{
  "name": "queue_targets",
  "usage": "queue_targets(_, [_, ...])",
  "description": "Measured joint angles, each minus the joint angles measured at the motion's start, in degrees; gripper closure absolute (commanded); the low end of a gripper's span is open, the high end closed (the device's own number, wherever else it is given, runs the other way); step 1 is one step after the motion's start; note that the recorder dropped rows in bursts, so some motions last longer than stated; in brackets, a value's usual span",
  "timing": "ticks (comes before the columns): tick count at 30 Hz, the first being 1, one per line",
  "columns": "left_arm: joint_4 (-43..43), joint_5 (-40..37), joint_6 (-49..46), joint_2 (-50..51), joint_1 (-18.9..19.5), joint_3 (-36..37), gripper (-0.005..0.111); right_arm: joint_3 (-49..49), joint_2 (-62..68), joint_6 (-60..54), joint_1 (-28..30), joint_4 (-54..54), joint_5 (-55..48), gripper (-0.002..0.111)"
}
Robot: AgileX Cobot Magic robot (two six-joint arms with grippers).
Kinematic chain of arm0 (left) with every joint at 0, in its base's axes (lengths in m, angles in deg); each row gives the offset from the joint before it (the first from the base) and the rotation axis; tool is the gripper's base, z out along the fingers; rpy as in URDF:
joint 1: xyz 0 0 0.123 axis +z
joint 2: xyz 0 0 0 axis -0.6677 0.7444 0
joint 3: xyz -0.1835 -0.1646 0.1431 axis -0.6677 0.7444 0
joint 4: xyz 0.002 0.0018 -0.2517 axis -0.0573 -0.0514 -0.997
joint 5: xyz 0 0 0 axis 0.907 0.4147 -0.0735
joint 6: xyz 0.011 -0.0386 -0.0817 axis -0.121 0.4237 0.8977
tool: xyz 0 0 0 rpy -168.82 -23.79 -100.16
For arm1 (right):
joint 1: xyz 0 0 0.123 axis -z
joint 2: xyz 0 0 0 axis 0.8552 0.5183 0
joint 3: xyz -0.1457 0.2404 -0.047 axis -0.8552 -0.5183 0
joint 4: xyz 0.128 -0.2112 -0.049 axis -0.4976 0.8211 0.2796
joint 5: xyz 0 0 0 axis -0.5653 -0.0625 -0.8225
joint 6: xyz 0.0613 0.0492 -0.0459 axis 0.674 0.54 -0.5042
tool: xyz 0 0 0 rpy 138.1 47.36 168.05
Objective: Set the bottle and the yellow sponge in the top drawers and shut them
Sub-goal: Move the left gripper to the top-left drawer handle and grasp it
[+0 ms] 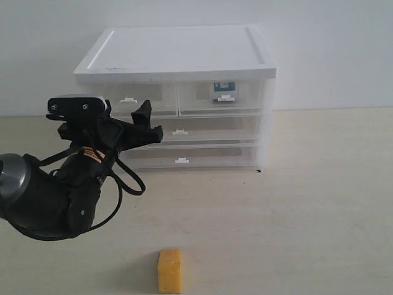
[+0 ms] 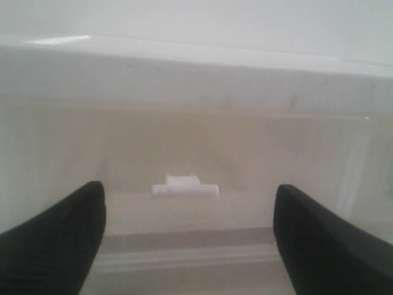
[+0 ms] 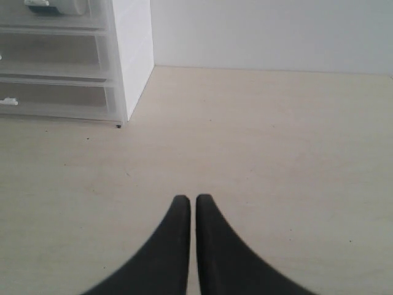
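Left gripper (image 2: pixel 187 243), jaws wide, faces the tab (image 2: pixel 184 186) of the closed left top drawer (image 1: pixel 132 101). Bottle (image 1: pixel 224 92) lies in the right top drawer (image 1: pixel 249 98); sponge (image 1: pixel 170 270) stands on the near counter (image 1: pixel 295 203). Next, likely: pinch the tab and pull. Right gripper (image 3: pixel 191 209) is closed, empty.

Soft, even, bright light fills all views, leaving only faint shadows under the cabinet (image 1: pixel 178 55) and beside the yellow sponge (image 1: pixel 170 270). The left wrist view is hazy and unfocused, its drawer front (image 2: pixel 184 153) washed pale; the right wrist view is sharper.
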Motion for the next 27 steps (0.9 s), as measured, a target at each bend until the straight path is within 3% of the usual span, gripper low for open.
queue_targets(8, [-3.36,-1.4,-3.37,0.09,0.0,-2.88,0.04,0.0,0.0,0.0,0.0,0.0,0.0,0.107])
queue_targets(13, [-5.27,-4.24,-5.29,0.47,-0.12,-4.61,0.055,0.0,0.0,0.0,0.0,0.0,0.0,0.107])
queue_targets(15, [-5.44,-4.93,-5.88,0.47,-0.12,-4.63,0.065,0.0,0.0,0.0,0.0,0.0,0.0,0.107])
queue_targets(18, [-5.49,-5.76,-6.09,0.47,-0.12,-4.72,0.1,0.0,0.0,0.0,0.0,0.0,0.0,0.107])
queue_targets(27, [-6.81,-6.3,-6.42,0.47,-0.91,-5.0,0.103,0.0,0.0,0.0,0.0,0.0,0.0,0.107])
